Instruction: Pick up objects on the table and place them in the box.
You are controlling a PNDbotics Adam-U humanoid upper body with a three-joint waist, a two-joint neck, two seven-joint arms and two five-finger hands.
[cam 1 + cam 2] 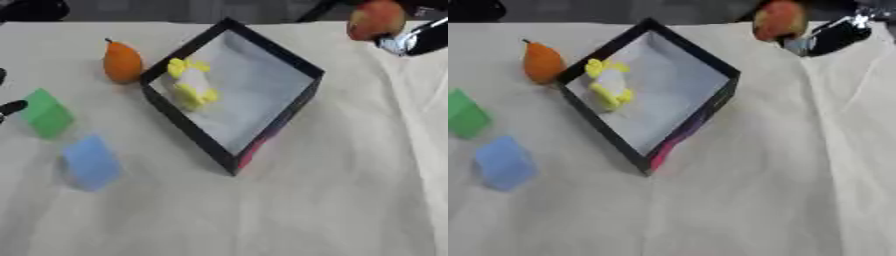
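No readable text, labels or numbers anywhere

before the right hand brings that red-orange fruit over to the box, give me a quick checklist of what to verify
1. Fruit held: the red-orange fruit sits up at the right hand; fingers unclear: cannot tell.
2. Box open on top: ok.
3. Room inside: only the yellow and white toy near the left wall: ok.
4. Path from fruit to box over bare cloth: ok.
5. Orange pear, green block, blue block out of the way, left of the box: ok.
6. Left hand barely shows at the left edge: cannot tell.
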